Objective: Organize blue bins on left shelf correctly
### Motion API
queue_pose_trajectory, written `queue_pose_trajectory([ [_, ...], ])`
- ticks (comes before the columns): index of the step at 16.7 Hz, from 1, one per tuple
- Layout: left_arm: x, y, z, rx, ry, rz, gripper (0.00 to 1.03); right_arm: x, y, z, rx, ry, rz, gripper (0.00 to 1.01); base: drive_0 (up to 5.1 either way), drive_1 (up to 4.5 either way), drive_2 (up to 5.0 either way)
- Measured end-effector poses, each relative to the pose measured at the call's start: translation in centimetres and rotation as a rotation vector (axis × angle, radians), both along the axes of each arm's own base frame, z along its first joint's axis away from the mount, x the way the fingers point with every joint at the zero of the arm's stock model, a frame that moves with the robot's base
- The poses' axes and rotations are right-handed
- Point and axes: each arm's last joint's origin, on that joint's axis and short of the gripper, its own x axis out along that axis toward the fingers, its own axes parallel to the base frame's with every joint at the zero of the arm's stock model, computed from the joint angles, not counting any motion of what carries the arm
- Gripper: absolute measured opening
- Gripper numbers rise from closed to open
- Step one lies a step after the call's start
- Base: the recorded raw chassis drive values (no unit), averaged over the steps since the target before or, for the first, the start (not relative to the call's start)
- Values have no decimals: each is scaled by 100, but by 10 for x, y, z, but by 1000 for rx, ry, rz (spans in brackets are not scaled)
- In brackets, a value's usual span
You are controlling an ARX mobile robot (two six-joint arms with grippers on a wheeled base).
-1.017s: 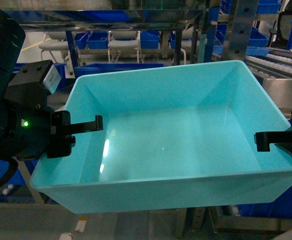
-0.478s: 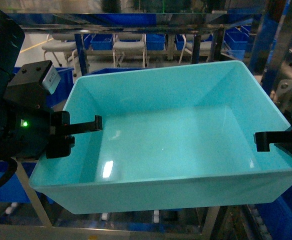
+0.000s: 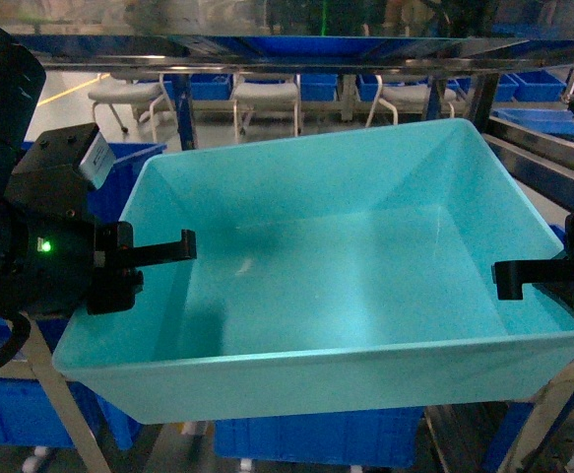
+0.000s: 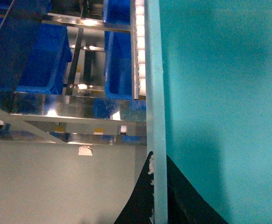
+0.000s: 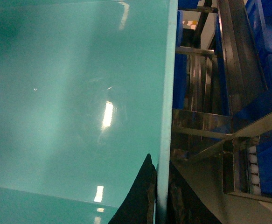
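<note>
Jaws of left gripper (image 3: 173, 248) and right gripper (image 3: 511, 279) clamp opposite short walls of bin (image 3: 346, 286), long axis spanning between them, shelf (image 3: 267, 44) ahead.

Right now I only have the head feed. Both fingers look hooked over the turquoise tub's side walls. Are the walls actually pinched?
Observer: Left wrist view: the left gripper has a finger on each side of the turquoise tub rim, so yes, pinched.
Operator: Right side?
Observer: Same. The right gripper straddles its rim, dark fingers on both faces.
Operator: Anything under the left edge?
Observer: A white roller track runs beside that rim, with royal-blue bins on the steel shelf below.
</note>
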Motion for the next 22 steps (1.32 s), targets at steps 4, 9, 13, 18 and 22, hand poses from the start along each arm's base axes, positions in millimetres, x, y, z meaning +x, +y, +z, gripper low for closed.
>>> queue_pose_trajectory([
  [4,-1,-1,-1,1,4,-3,2,0,-1,0,-2,3,-3,2,-22,162,-206],
  [9,-1,-1,0,-1,-3,-4,2,0,-1,0,-2,2,-3,2,-8,140,-156],
  [13,-1,-2,0,-1,-3,-5,2,0,-1,0,-1,2,-3,2,0,0,0],
  [18,0,-1,0,-2,-6,-5,2,0,-1,0,-1,-1,-3,2,3,49,-42],
  [22,0,-2,0,-1,-5,-5,2,0,-1,0,-1,0,-3,2,0,0,0],
])
